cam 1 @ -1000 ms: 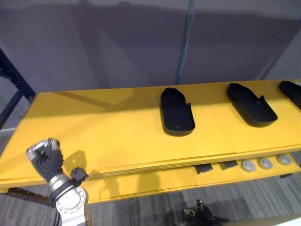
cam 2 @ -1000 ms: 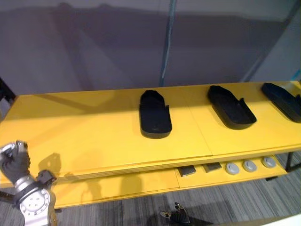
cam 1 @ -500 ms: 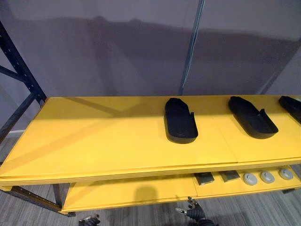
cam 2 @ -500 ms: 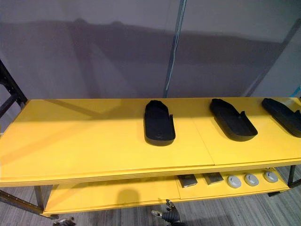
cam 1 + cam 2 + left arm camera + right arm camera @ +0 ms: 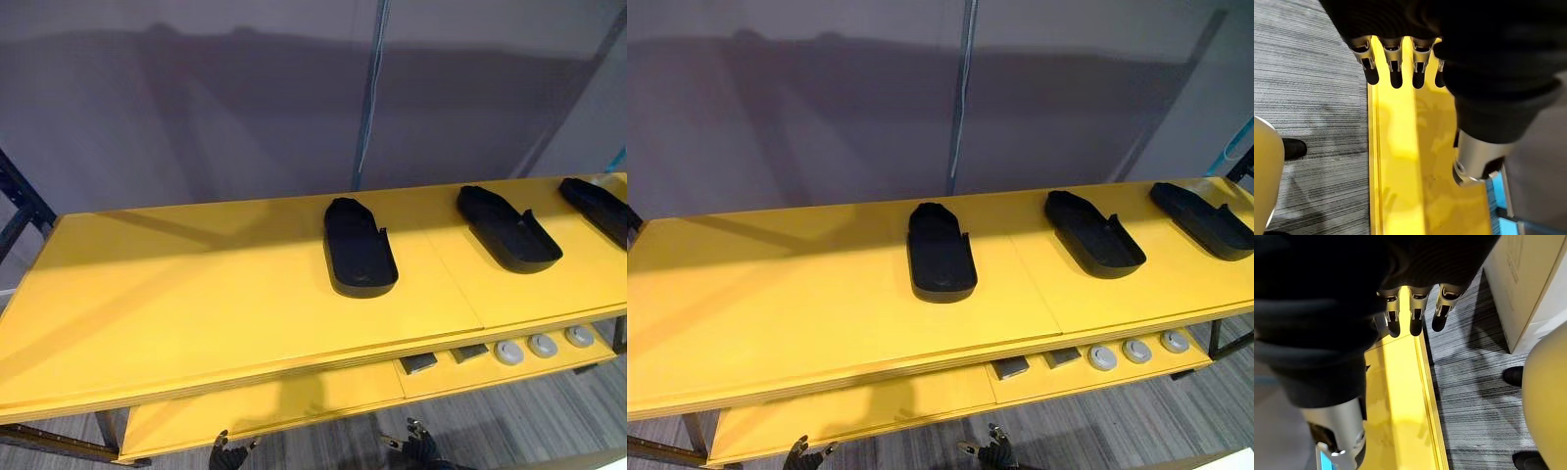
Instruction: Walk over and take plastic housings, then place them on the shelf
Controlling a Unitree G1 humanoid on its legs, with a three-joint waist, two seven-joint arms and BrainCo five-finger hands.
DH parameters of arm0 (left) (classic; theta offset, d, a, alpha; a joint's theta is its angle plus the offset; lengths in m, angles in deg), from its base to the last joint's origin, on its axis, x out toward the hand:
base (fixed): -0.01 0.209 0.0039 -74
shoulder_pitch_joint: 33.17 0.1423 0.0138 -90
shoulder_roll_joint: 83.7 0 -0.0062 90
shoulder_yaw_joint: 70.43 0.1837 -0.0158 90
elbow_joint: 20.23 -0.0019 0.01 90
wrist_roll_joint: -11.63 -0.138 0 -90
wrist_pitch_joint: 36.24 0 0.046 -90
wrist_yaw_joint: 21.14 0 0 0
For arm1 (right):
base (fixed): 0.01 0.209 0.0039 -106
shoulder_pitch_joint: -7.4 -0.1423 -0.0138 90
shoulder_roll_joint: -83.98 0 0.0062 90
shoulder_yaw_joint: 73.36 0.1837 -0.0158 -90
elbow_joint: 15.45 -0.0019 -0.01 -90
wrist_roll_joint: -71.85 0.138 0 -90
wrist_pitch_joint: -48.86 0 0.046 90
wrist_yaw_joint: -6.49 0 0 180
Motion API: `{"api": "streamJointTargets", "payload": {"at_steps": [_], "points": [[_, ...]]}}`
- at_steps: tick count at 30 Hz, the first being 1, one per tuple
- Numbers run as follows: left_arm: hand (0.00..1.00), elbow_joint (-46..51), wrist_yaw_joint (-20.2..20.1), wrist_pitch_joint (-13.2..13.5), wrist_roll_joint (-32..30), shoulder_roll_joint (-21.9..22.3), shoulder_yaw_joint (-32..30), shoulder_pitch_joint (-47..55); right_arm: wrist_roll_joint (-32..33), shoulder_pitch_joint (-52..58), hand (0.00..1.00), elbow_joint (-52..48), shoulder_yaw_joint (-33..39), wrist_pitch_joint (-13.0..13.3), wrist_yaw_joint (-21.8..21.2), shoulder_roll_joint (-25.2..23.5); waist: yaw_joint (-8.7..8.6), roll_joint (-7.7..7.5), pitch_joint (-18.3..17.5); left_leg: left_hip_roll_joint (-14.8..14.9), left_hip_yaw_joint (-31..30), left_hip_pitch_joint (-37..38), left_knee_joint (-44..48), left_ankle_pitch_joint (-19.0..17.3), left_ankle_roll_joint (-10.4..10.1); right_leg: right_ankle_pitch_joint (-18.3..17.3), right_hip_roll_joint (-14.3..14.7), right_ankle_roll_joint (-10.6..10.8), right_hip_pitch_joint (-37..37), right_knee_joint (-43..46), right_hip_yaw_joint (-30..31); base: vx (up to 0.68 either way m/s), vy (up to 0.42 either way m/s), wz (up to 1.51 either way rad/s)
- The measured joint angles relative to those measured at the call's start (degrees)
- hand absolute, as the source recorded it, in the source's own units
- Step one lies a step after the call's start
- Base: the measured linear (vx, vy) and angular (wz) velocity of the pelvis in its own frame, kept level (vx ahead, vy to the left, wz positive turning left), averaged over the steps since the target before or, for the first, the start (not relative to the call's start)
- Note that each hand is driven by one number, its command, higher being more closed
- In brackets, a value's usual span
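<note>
Three black plastic housings lie on the top of the yellow shelf (image 5: 196, 294): one in the middle (image 5: 360, 245), a second (image 5: 507, 227) to its right, and a third (image 5: 595, 208) at the far right edge. Both hands hang low in front of the shelf, well below its top board. My left hand (image 5: 230, 455) is open, its fingers (image 5: 1396, 68) straight and empty over the yellow lower board. My right hand (image 5: 416, 450) is open too, its fingers (image 5: 1413, 308) straight and holding nothing.
The lower yellow board carries three grey discs (image 5: 509, 351) and two dark blocks (image 5: 419, 362) at the right. A grey wall with a blue upright post (image 5: 370, 98) backs the shelf. A dark rack frame (image 5: 20, 206) stands at the left. A pale box (image 5: 1528, 284) stands on the floor.
My left hand was a raised fist at the shelf's front left; it has dropped below the shelf and opened. The camera has shifted; the housings lie as before.
</note>
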Motion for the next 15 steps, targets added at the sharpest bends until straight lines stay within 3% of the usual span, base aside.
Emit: {"api": "streamJointTargets", "payload": {"at_steps": [3,8,12,13,14,15], "points": [[0.0,-0.43,0.0,0.0,-0.03,-0.04,0.35,-1.07,0.0,-1.48,0.0,0.32,-0.05,-0.01,0.35,0.27,-0.01,0.25,1.52,-0.21,1.77,-0.3,0.63,-0.13,0.13,0.99,0.04,0.25,-1.13,0.01,2.43,-0.04,0.016,-0.37],[0.0,-0.53,0.01,0.03,-0.07,-0.43,0.29,-2.77,-0.03,-3.26,0.0,-0.54,-0.27,-0.01,0.52,0.56,0.33,0.08,4.66,-0.15,6.71,-2.49,4.7,-2.46,2.13,3.15,0.57,1.0,-4.53,1.02,7.97,-0.11,0.047,-0.55],[0.0,-0.48,0.08,0.09,-1.21,-1.53,0.35,-4.93,-0.27,-3.35,0.0,-5.32,-2.63,0.0,0.64,0.75,0.6,-1.29,6.68,-0.16,11.96,-6.73,8.09,-3.3,3.25,6.92,0.66,2.33,-9.3,0.49,12.8,-0.2,0.076,-0.74],[0.0,-0.36,0.08,0.1,-1.32,-1.75,0.51,-6.31,-0.29,-3.12,0.0,-7.11,-3.46,0.05,0.89,0.76,0.42,-1.72,6.96,0.56,13.35,-9.8,10.09,-3.57,4.16,9.36,0.4,2.64,-10.81,-1.46,13.07,-0.23,0.044,-0.39],[0.0,-0.21,0.11,0.13,-1.71,-1.86,0.53,-6.89,-0.29,-3.25,0.0,-7.11,-3.52,0.05,0.93,0.76,0.44,-1.69,7.02,0.96,13.78,-10.82,10.69,-3.56,4.37,9.47,0.49,2.47,-11.77,-0.88,11.7,-0.24,0.016,-0.36],[0.0,-0.18,0.12,0.14,-2.31,-2.02,0.83,-7.71,-0.28,-3.27,0.0,-7.03,-3.51,0.05,0.95,0.78,0.53,-1.66,7.12,1.4,14.16,-12.11,11.05,-3.17,4.79,6.94,0.2,1.77,-13.74,4.24,7.29,-0.13,-0.035,-0.13]]}}
